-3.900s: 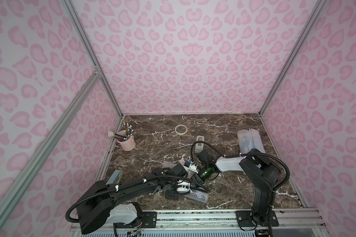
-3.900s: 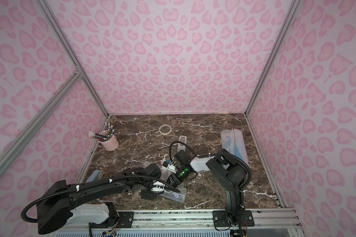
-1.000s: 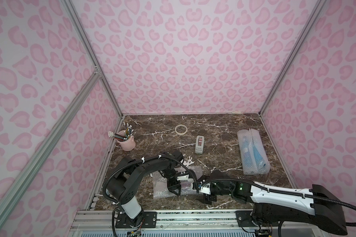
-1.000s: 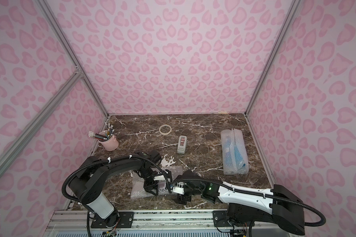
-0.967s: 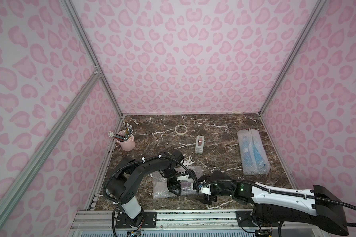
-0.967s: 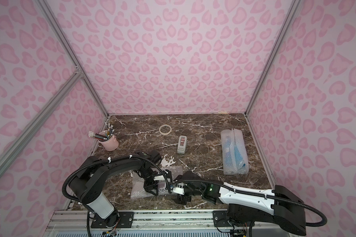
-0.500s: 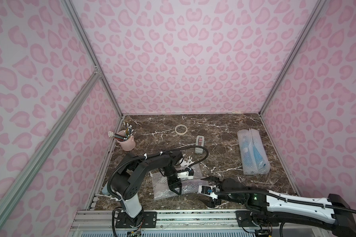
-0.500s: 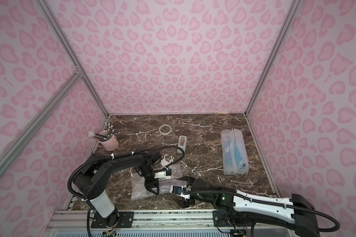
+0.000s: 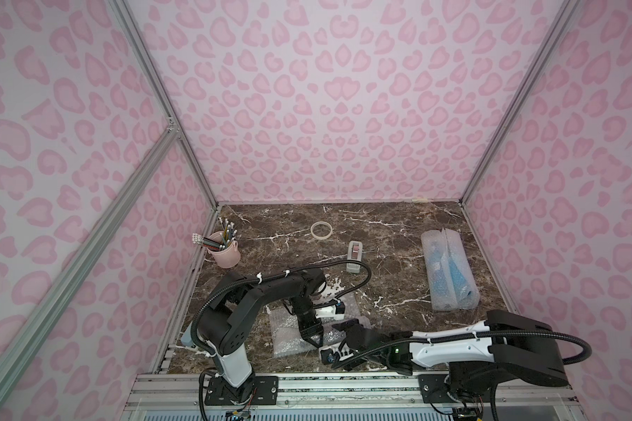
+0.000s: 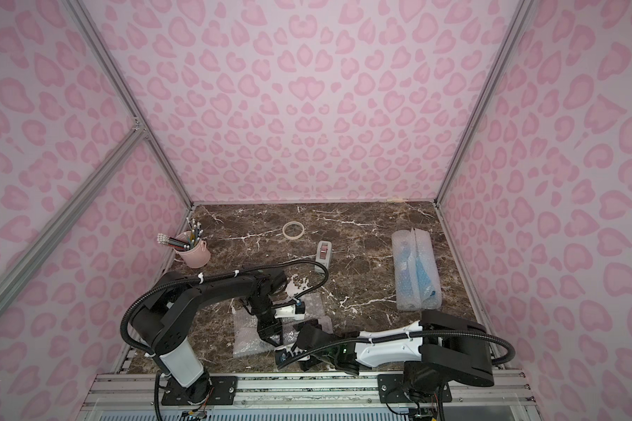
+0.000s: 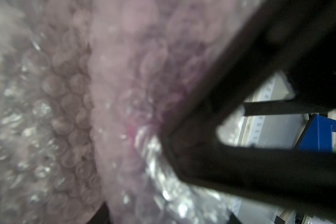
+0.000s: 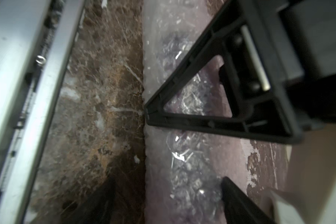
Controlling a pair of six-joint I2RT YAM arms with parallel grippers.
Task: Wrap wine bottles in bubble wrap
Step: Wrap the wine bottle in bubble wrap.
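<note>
— Plastic bubble wrap (image 9: 289,337), purple bottle (image 11: 124,93) showing through: lay at desk (image 9: 380,226) front, long axis along the rail (image 12: 27,77)?
— Confirmed. Left end effector (image 9: 313,339) stood on top, half-spread, grip unclear. Right end effector (image 12: 184,145) gaped wide, empty, astride near sheet edge; judged better placed to lift it.

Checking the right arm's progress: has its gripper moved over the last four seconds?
Yes. The right gripper has moved away from the tape dispenser, toward the front rail.
</note>
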